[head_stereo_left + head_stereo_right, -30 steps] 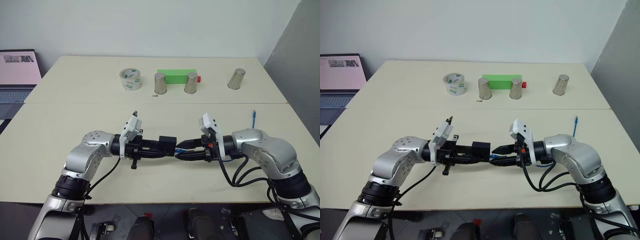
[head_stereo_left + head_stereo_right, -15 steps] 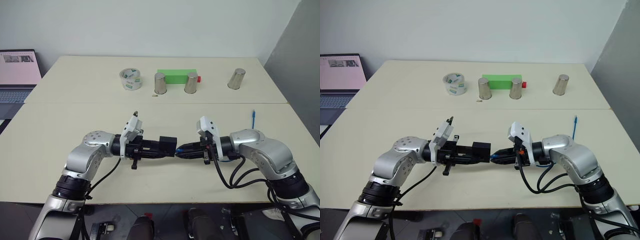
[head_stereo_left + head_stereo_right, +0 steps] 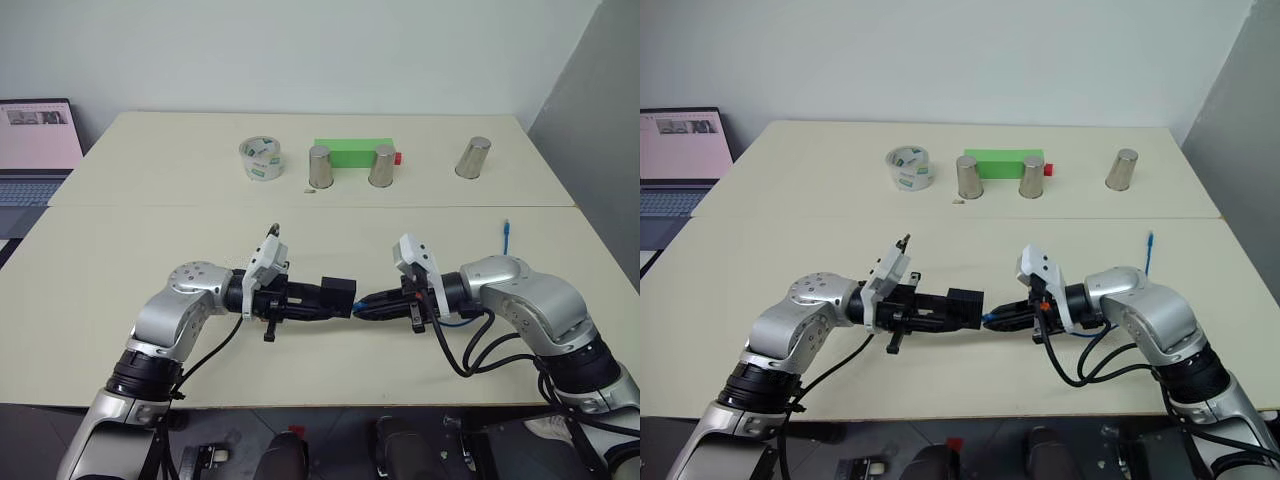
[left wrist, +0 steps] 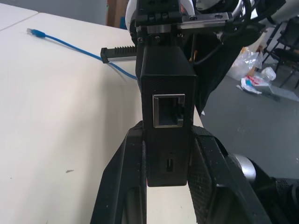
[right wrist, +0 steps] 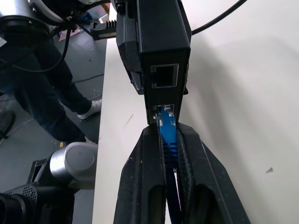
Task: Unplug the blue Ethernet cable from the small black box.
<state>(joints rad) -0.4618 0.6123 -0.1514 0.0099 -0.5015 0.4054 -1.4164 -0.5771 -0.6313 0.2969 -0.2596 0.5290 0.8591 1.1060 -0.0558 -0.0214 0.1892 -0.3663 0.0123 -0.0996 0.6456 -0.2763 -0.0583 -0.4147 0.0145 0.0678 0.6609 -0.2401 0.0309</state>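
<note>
**Two pincers meet over the near table, box on one side, plug on the other**

Two grippers face each other tip to tip above the front part of the table (image 3: 120,250). The left gripper (image 3: 322,297) is clamped on the small black box (image 3: 339,293), one finger along each flank of it. The right gripper (image 3: 368,300) has its fingers pressed together on the plug end of the blue Ethernet cable (image 5: 167,132), right at the box's face.

Between the pincers almost no gap is left; the box sits at the left fingertips and the plug at the right ones. Beyond both grippers, toward the far edge, lies a broad bare stretch of tabletop before a roll of tape (image 3: 260,160), three metal cups (image 3: 320,167) and a green block (image 3: 352,152). On the near side, the table's front edge runs close under both forearms. Past the right gripper's wrist the cable's other end (image 3: 507,236) lies near the table's right edge.

The box is matte black and squarish, with an empty port (image 4: 168,110) in a metal frame on its face and a small slot below. In the right wrist view the bright-blue plug sits in the lower socket, though how far in cannot be told.
</note>
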